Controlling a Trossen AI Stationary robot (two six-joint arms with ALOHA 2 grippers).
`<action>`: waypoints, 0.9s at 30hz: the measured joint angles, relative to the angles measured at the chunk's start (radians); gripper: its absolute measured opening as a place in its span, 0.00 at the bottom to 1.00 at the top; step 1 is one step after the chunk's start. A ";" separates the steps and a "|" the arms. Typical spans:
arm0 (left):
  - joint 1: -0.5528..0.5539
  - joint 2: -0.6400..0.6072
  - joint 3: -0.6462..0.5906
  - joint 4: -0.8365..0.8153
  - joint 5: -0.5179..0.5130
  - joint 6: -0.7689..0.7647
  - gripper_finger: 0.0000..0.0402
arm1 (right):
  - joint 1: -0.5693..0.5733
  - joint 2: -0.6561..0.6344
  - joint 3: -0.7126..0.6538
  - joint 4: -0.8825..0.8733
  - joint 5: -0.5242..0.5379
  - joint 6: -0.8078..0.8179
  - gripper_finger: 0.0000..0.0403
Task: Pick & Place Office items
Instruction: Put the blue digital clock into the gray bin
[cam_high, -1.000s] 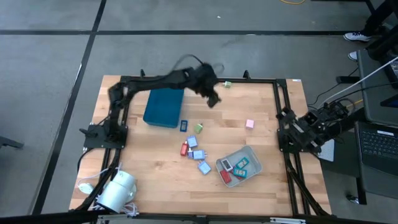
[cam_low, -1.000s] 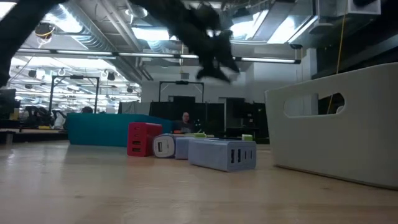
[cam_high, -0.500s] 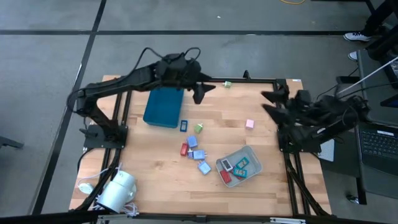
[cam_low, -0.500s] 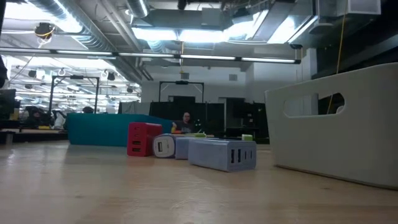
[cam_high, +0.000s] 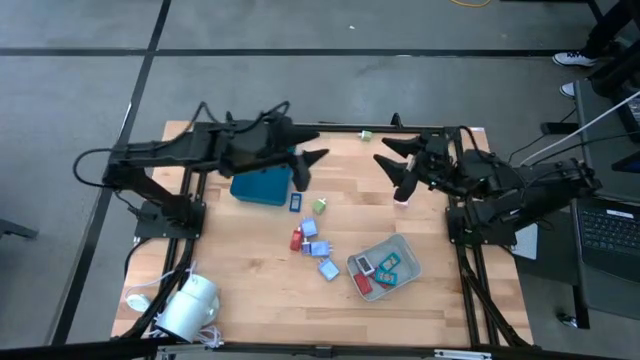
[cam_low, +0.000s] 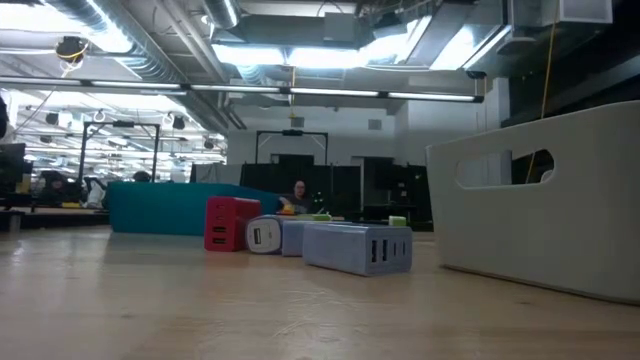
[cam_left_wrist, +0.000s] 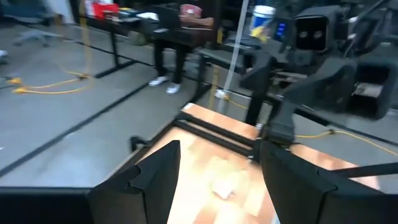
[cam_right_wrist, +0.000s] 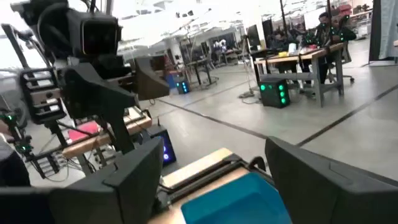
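Note:
In the high view both grippers hang open and empty over the table's far half, facing each other. My left gripper (cam_high: 309, 168) is beside the dark teal tray (cam_high: 258, 188). My right gripper (cam_high: 391, 172) is high above the table near a pink block (cam_high: 402, 200). Blue (cam_high: 296, 202), green (cam_high: 319, 206), red (cam_high: 296, 240) and light blue (cam_high: 328, 268) office items lie flat on the wood. More items sit in the pale grey tray (cam_high: 403, 247). The left wrist view shows open fingers around my left gripper (cam_left_wrist: 221, 155). The right wrist view shows open fingers around my right gripper (cam_right_wrist: 214, 152) with the teal tray (cam_right_wrist: 242, 199) beyond them.
A small green block (cam_high: 366, 134) lies at the far edge. A white roll with cables (cam_high: 188, 308) sits at the near left corner. The low view shows a red block (cam_low: 231, 222), a light blue block (cam_low: 358, 247) and the grey tray's wall (cam_low: 540, 200), but no gripper. Black frame rails border the table.
My left gripper has drawn back from the far middle toward the table's left and upward, leaving the low view. My right arm has risen from its rest at the right edge and swung out over the table toward the pink block.

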 joint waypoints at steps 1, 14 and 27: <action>-0.006 -0.014 0.000 -0.019 -0.025 -0.004 0.54 | 0.000 -0.002 0.000 0.027 0.003 0.013 0.71; -0.011 -0.071 0.000 -0.124 -0.082 0.029 0.54 | 0.009 0.013 0.001 0.129 0.018 0.216 0.71; -0.066 -0.258 -0.560 0.321 -0.188 -0.107 0.54 | -0.018 0.019 0.001 0.107 0.195 0.103 0.71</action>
